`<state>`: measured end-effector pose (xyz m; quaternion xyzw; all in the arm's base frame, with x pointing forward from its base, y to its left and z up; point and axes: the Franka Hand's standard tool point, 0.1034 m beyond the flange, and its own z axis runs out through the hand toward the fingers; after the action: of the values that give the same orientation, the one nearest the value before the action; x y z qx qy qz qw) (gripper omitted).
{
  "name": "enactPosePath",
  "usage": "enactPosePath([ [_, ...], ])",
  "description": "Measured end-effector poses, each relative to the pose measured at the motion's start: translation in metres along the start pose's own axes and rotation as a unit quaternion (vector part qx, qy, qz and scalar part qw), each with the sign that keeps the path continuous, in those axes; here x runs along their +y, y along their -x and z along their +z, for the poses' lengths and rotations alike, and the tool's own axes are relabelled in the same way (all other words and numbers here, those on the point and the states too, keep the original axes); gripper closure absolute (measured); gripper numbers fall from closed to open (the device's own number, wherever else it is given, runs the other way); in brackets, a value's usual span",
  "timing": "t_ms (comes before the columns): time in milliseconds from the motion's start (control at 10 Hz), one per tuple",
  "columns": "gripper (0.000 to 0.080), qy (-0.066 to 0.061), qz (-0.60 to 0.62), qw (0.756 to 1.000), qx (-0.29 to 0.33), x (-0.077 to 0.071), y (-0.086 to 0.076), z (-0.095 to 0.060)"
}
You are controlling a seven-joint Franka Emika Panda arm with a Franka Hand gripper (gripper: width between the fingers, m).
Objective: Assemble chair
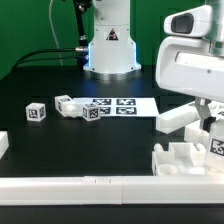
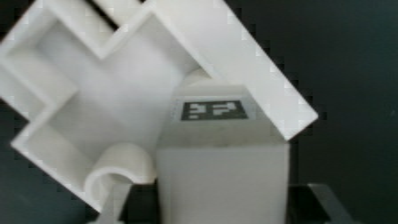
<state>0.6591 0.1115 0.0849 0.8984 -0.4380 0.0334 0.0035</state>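
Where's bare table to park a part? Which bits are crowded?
Free: the black strip between the marker board and the front rail; also between the small tagged cube and the cables. Crowded: exterior view's right, where the pincer hangs over chair parts.

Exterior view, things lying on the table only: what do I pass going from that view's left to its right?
White block → small tagged cube → marker board → large white chair piece. The tagged piece at the board's end and the bar by the gripper overlap others, so I leave them out.
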Motion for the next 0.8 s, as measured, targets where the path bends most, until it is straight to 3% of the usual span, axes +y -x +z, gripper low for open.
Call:
enactPosePath([
  [400, 0.0515, -0.003, 0.245, 0.969, -0.012, 0.0041, -0.0005, 0.0014],
  [600, 0.0515, -0.009, 0.390, 0.921, -0.011, 0.0023, 0.0046, -0.0001],
  [800, 0.0515, -0.010, 0.455, 0.890, -0.009, 0.0008, 0.0067, -0.0006],
])
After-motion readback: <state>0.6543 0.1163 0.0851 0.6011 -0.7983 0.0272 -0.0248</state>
